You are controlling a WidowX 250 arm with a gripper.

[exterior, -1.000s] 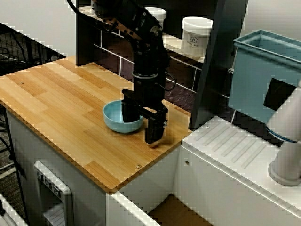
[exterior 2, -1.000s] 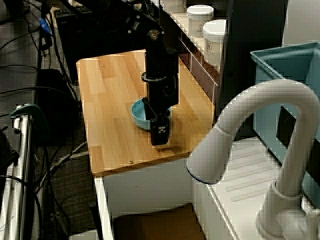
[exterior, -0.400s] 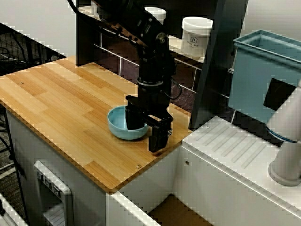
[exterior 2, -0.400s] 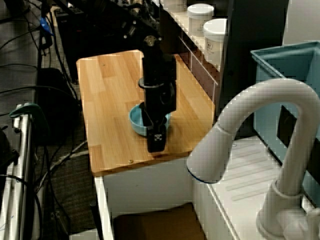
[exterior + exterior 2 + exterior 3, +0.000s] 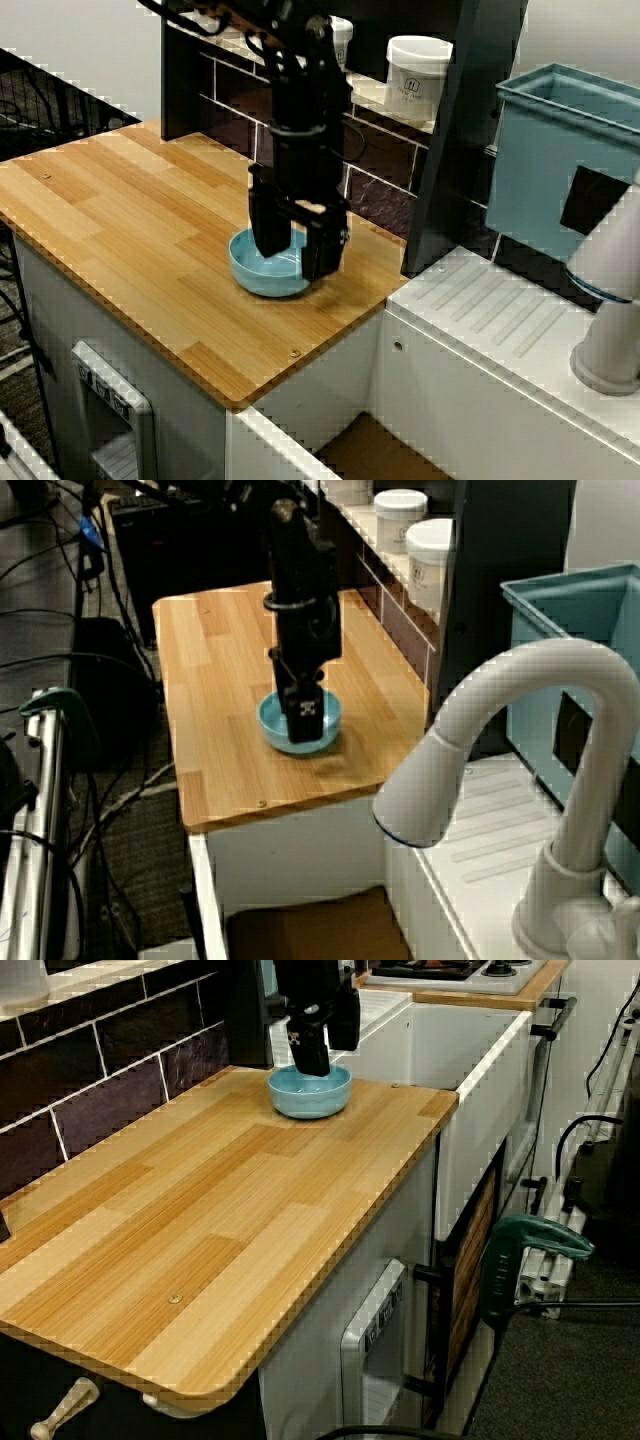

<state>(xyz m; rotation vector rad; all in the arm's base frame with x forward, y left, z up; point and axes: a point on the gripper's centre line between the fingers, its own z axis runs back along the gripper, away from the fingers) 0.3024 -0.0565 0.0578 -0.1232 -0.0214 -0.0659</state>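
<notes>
From the high view at the counter's corner, the black gripper (image 5: 291, 260) hangs straight down from the arm over a light blue bowl (image 5: 262, 277). Its two fingers are spread, with a gap showing between them. The left one is over the bowl's hollow and the right one is down in front of the bowl's right rim; whether either touches the bowl cannot be told here. The bowl sits upright on the wooden counter (image 5: 130, 220), near its right end. Two white jars (image 5: 418, 75) stand on the shelf behind, a blue bin (image 5: 560, 150) is off to the right, and a white draining board (image 5: 500, 320) adjoins the counter. In the view from over the tap (image 5: 500, 710), the gripper (image 5: 303, 720) is right above the bowl (image 5: 272, 728) and hides its middle, with the bowl close to the counter's near edge. In the low view along the counter, the bowl (image 5: 310, 1102) rests at the far end beside the dark tiled wall (image 5: 100, 1070). The gripper (image 5: 322, 1058) stands over it, one finger reaching down toward the inside and the other apart from it by the rim, nothing clamped between them.
</notes>
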